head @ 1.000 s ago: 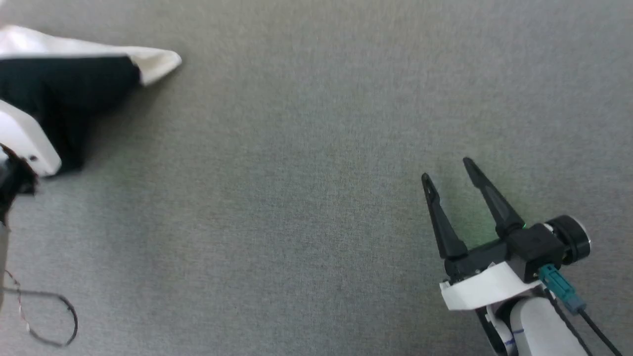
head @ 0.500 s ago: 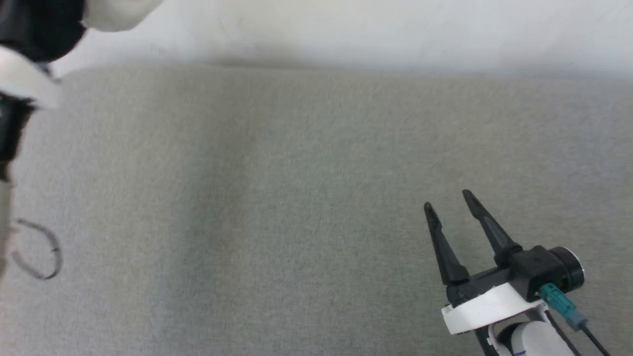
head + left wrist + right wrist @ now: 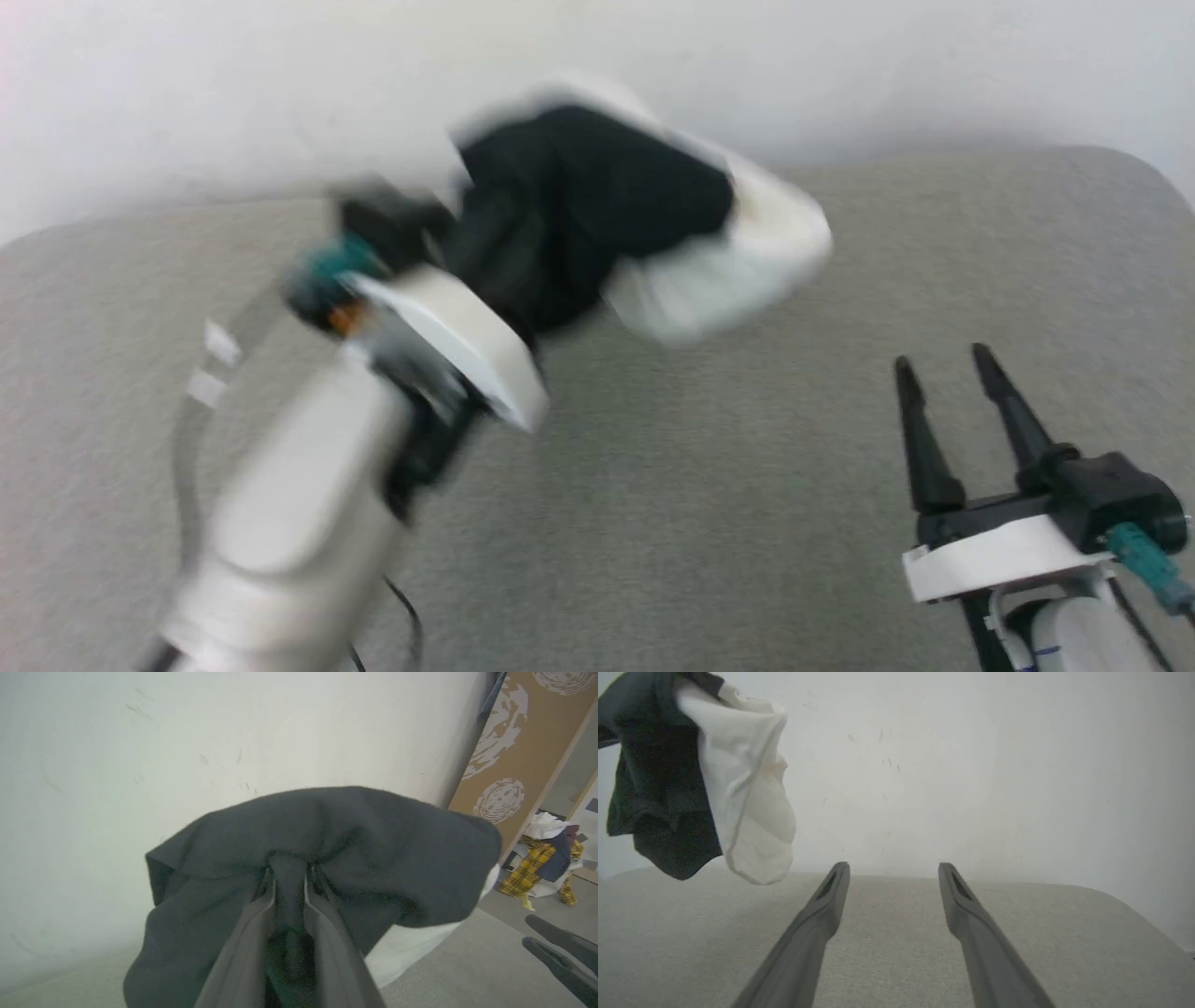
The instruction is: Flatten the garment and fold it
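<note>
Left gripper (image 3: 289, 879): shuts narrow on a bunched fold of the garment (image 3: 597, 187), with black cloth pinched between both fingers and spilling round them in the left wrist view, and a white part below at 4 o'clock. Holds the bundle up before the pale wall (image 3: 971, 765). In the head view sits at 11 o'clock of centre, blurred, black cloth in the middle, white folds on its 3 o'clock side, pale forearm (image 3: 289, 523) running down to 7 o'clock. In the right wrist view hangs at 10 o'clock, black part toward 9 o'clock, white part beside it, lowest folds seemingly clear of the grey fabric-covered tabletop (image 3: 709, 485). Right gripper (image 3: 941, 359): stands wide and holds nothing, at 4 o'clock in the head view, fingers pointing toward 12 o'clock over the tabletop, well apart from the garment. Shows too at 4 o'clock in the left wrist view. Beyond the wall's edge there: at 2 o'clock a brown patterned panel (image 3: 514, 742), at 3 o'clock a heap of clothes (image 3: 544, 858) with yellow plaid among them.
</note>
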